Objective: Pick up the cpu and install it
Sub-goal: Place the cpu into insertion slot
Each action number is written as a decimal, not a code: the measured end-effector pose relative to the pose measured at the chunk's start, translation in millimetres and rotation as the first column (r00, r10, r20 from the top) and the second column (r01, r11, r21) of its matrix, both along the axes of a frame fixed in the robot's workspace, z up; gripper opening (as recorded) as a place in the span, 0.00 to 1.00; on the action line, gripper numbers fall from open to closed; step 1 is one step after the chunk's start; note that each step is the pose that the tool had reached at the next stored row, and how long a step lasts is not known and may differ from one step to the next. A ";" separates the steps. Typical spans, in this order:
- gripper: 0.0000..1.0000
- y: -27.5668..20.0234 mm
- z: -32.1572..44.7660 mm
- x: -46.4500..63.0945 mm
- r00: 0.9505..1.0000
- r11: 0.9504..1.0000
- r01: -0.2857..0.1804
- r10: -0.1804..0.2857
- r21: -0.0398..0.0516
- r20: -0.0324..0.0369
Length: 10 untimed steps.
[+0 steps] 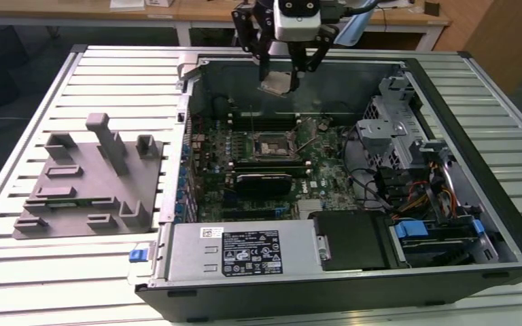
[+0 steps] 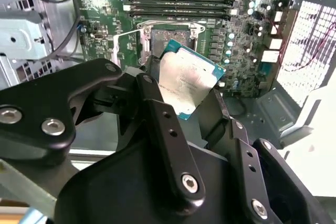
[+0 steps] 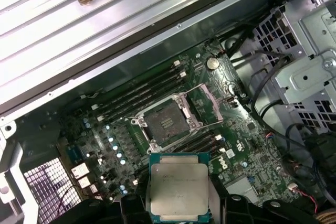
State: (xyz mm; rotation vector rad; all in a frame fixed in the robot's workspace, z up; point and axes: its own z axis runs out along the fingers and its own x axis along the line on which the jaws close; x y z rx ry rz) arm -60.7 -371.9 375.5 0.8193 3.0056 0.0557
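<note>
CPU is picked up and clenched in my end effector, while the open, empty socket lies well below me, so it is not yet installed.

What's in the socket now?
Nothing seated: the socket is open and bare. The gripper holds the cpu, which hides part of the socket in the second wrist view.

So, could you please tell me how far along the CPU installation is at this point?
The pick-up looks done: the gripper is shut on the cpu and holds it in the air over the open computer case, off the grey fixture. In hand: the chip hangs above the motherboard, short of the socket. Left: the socket is open and empty, so seating is not yet done.
</note>
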 end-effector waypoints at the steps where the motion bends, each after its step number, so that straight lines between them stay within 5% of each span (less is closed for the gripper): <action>1: 0.53 0.1 -0.1 0.0 1.000 1.000 0.011 -0.011 0.000 0.000; 10: 0.53 1.6 -1.0 0.0 0.994 0.994 0.107 -0.107 -0.001 0.000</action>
